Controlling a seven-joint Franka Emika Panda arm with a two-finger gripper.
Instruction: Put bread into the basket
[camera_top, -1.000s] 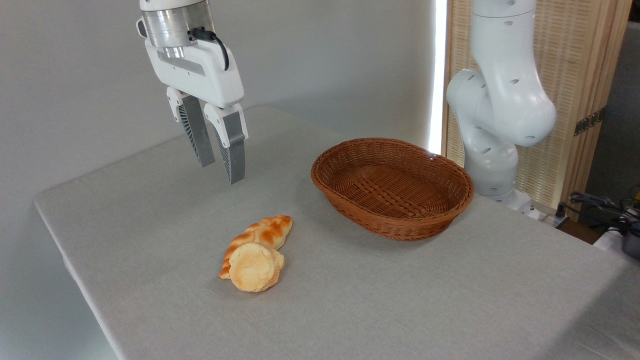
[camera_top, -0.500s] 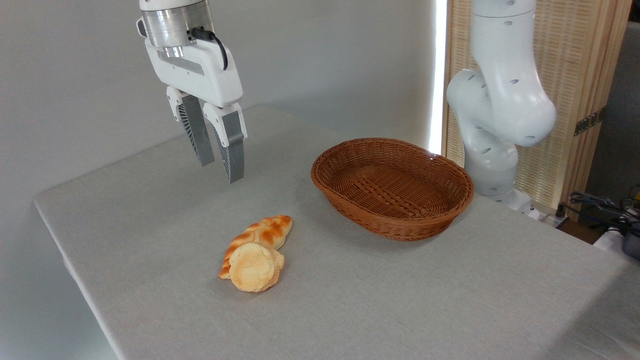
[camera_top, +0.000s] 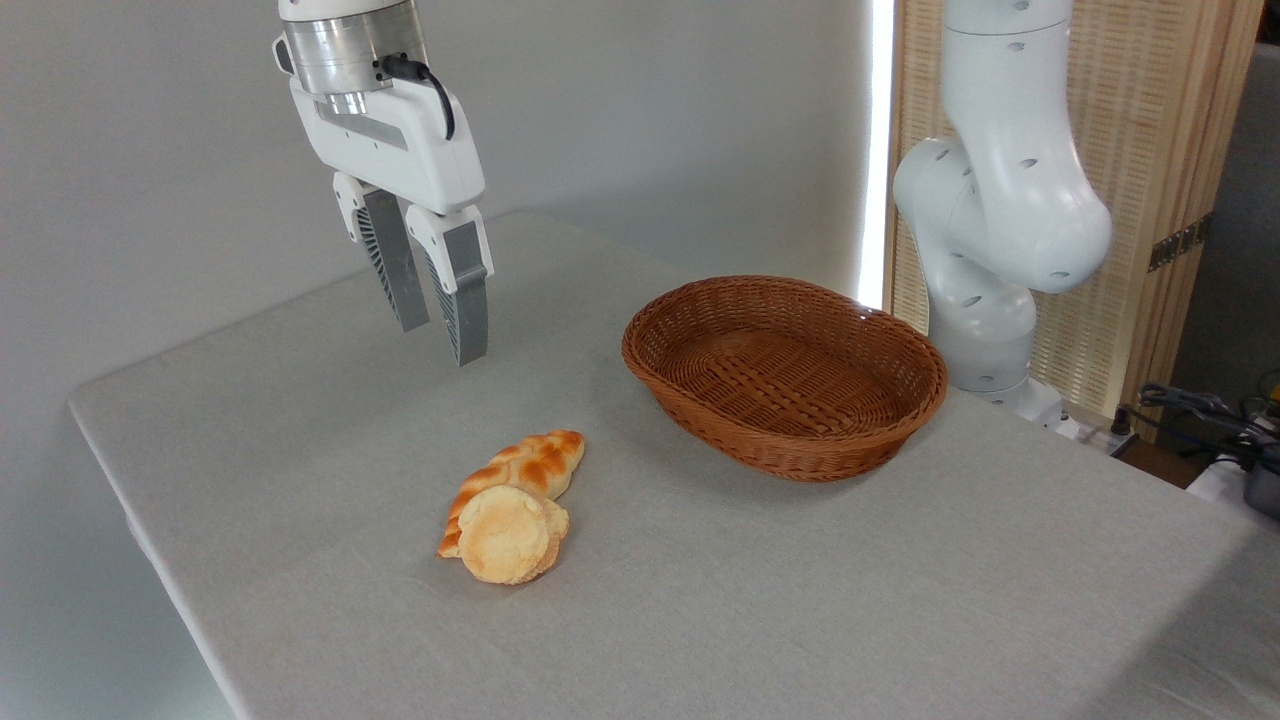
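Bread (camera_top: 503, 535) lies on the grey table (camera_top: 800, 600), well apart from the basket (camera_top: 785, 375), toward the near left of it. It is the small round pale bun, and it leans against the front end of a longer braided loaf (camera_top: 530, 465), the two touching. The basket is empty; its woven floor shows bare from rim to rim.

Nothing of the task is done, judging by how things lie. The gripper (camera_top: 445, 340) hangs in the air to the left of the basket and above its rim height, farther back on the table than the bun. Its fingers are spread fully, with a wide gap between them, and they hold nothing.

All of the work is left: coming down over the bun, taking it without dragging the braided loaf along, carrying it across to the basket and letting go. The touching loaves look like the awkward part.
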